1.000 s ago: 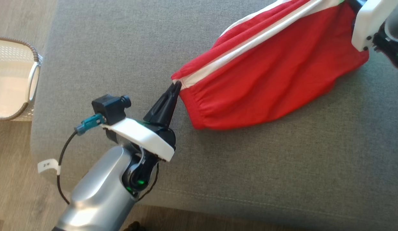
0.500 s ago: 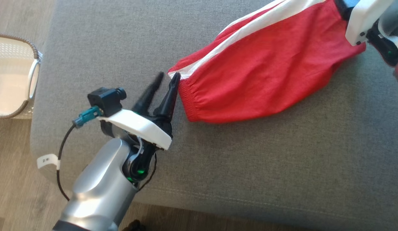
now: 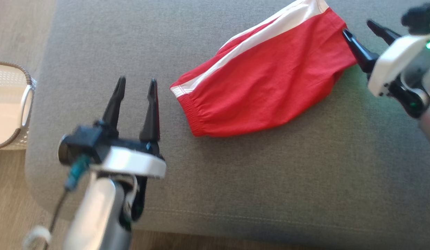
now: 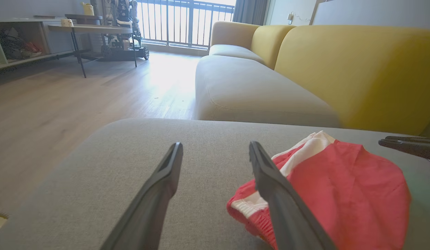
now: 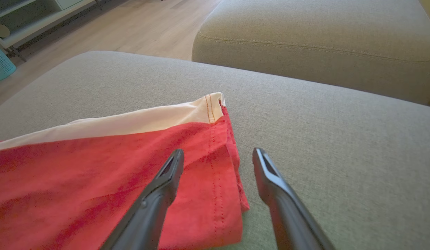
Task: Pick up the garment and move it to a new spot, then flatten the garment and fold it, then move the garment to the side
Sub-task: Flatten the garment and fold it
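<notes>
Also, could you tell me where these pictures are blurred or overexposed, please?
Head view: the left gripper and its forearm are blurred, the shorts sharp, a green glow beside the right gripper. Left wrist view: the window is blown out. Right wrist view: the hem stitching is crisp.

The garment is soft, matt red cloth with a white cloth band. The cushion is coarse grey weave. The left gripper and right gripper look like matt black plastic. The basket at the left is perforated white plastic, and the floor is pale wood.
</notes>
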`<state>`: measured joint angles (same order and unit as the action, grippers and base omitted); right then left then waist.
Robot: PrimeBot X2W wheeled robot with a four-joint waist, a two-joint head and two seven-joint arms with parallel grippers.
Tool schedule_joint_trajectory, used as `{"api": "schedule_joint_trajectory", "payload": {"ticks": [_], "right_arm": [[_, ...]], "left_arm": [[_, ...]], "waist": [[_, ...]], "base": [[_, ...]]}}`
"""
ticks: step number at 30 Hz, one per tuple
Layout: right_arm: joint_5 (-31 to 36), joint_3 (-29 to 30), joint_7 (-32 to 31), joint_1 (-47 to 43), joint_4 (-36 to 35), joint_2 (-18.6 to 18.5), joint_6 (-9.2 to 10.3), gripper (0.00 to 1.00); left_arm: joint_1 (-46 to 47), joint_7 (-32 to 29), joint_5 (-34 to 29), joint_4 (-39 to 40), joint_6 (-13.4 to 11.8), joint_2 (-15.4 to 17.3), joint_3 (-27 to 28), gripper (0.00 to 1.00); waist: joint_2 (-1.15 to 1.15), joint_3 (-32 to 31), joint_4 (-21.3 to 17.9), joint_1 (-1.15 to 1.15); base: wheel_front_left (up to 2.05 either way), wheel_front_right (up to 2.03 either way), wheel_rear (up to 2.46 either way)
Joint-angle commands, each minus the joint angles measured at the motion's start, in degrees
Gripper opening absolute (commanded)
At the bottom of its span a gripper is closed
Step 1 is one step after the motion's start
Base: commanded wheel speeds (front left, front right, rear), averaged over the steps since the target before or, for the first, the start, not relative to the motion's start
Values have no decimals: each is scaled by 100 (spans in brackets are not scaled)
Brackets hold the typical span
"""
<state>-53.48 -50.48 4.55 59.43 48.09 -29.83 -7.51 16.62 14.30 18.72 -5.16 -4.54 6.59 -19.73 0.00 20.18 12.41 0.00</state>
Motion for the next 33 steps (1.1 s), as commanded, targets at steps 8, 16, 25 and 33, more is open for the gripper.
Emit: {"api": "schedule_joint_trajectory", "payload": {"ticks": [8, 16, 25, 33], "right_arm": [[-40, 44, -60, 138, 439, -263, 2, 100], [362, -160, -449, 443, 1591, -81, 2, 100], [404, -548, -1099, 233, 1962, 180, 2, 33], [90, -141, -556, 385, 2293, 152, 2, 0]], "left_arm": [[-760, 70, -1021, 823, -435, -236, 110, 100], [-840, 70, -761, 779, -352, -359, -67, 100], [-820, 70, -784, 788, -388, -369, -39, 100], [-811, 70, -978, 758, -369, -370, 34, 100]], "waist": [[0, 1, 505, 0], [0, 149, 1060, 0], [0, 82, 1061, 0], [0, 34, 703, 0]], "base": [[0, 0, 0], [0, 0, 0], [0, 0, 0], [0, 0, 0]]}}
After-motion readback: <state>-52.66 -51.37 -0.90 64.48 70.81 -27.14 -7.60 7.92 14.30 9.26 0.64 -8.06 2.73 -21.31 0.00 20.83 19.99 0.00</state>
